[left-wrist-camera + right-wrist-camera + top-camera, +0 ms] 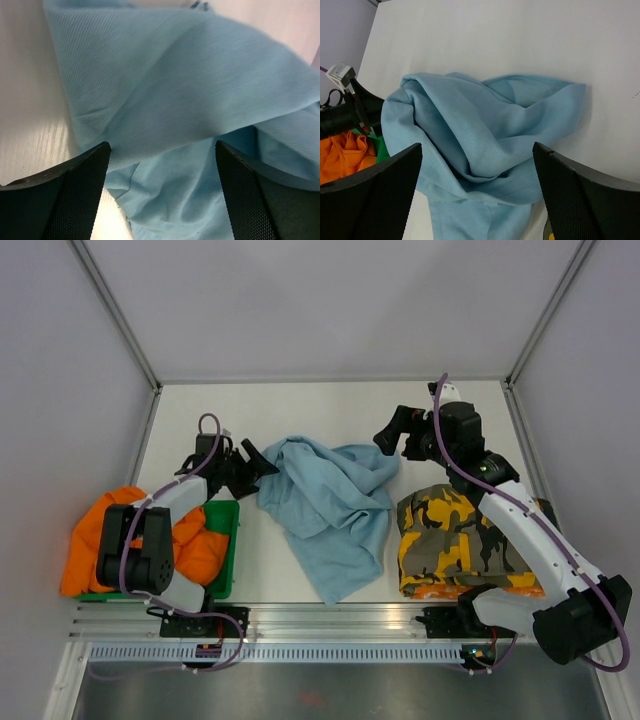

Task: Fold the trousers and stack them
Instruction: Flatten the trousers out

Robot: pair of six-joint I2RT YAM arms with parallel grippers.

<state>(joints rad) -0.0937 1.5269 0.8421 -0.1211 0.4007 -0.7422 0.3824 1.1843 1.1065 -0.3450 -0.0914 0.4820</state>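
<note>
Light blue trousers (325, 502) lie crumpled in the middle of the table; they fill the left wrist view (190, 100) and show in the right wrist view (485, 140). My left gripper (252, 462) is open at their left edge, jaws wide on either side of the cloth, holding nothing. My right gripper (397, 432) is open and empty, raised beside their upper right corner. Folded camouflage trousers (455, 540) lie at the right, on top of an orange piece.
A green bin (222, 550) at the left holds crumpled orange trousers (110, 540), also visible in the right wrist view (345, 155). White walls enclose the table on three sides. The arm bases and a metal rail (320, 625) run along the near edge.
</note>
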